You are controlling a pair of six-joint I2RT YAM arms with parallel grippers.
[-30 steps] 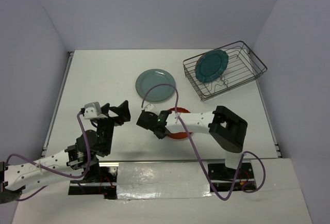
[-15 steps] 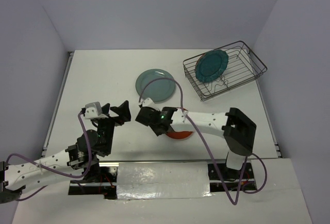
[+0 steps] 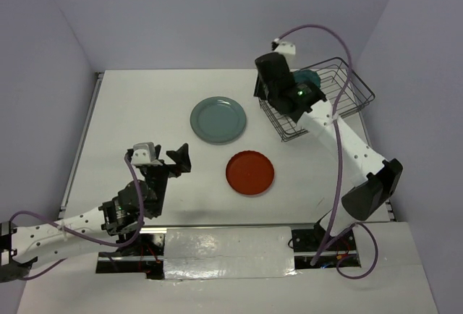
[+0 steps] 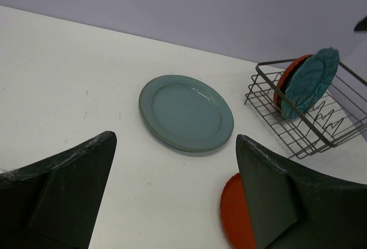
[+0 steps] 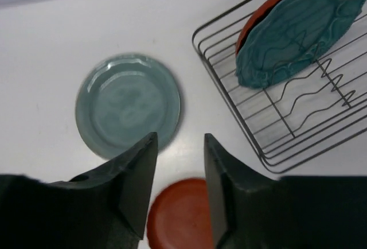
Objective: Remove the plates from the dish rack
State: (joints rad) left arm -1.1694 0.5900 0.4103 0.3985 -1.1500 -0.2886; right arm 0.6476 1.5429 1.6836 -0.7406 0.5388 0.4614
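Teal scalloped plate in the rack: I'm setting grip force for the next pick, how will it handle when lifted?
Probably stiff and weighty: the teal plate looks like glazed ceramic. It stands tilted beside the red plate in the dish rack, so lifting may nudge that one. Its scalloped rim may seat unevenly in a pinch.

We're scanning all three views now, and we can read no text, label, brand, number or sign anywhere.
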